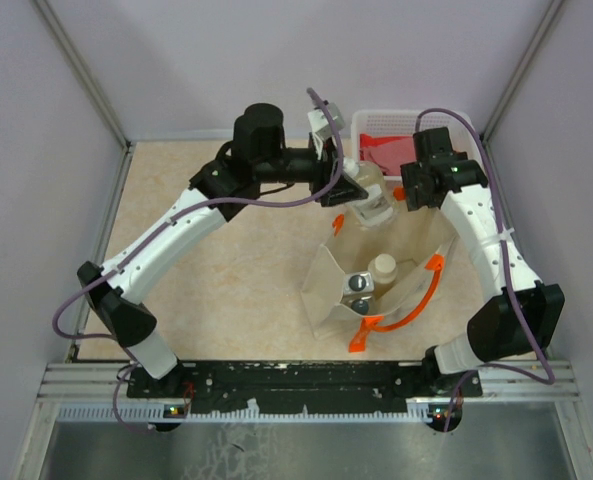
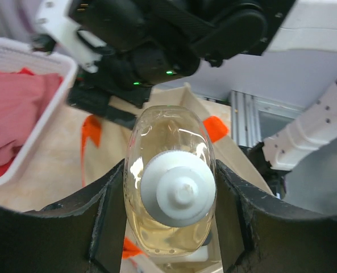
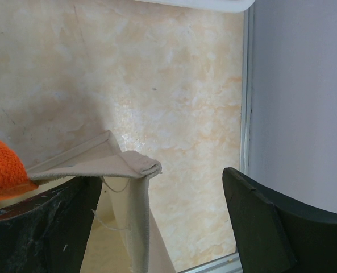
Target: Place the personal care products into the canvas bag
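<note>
Left hand pinches the amber bottle above the bag, at its upper rim, centre-right in the overhead view. Right hand spread beside that rim. Recommendation: centre over the opening, lower, release clear of the cream bottle.

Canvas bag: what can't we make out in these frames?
- Top view: canvas bag walls hide the bottle bodies; only a cream bottle top and dark caps show.
- Left wrist: the amber-liquid bottle hides most of the bag behind it.
- Right wrist: right end effector fingers are cut off by the bottom edge; contact with the bag rim unclear.
</note>
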Tool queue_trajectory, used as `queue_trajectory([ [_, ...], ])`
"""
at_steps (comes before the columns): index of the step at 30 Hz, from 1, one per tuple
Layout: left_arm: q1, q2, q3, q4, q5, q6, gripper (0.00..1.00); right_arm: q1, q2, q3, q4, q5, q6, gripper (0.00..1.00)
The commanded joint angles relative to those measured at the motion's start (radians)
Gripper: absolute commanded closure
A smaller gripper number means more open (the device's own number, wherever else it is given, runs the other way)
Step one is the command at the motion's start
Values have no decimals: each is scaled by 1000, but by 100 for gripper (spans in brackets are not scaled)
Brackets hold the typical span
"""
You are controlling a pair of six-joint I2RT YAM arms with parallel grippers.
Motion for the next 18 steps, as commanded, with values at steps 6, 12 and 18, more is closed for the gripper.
queue_trajectory([
  [6, -50, 32, 49, 169, 121, 169, 100, -11, -8, 31, 10, 43, 32, 12],
  [12, -58, 79, 24, 159, 68, 312, 100, -12, -6, 22, 6, 31, 58, 12],
  [18, -60, 138, 36, 136, 47, 373, 100, -12, -3, 26, -1, 37, 59, 12],
])
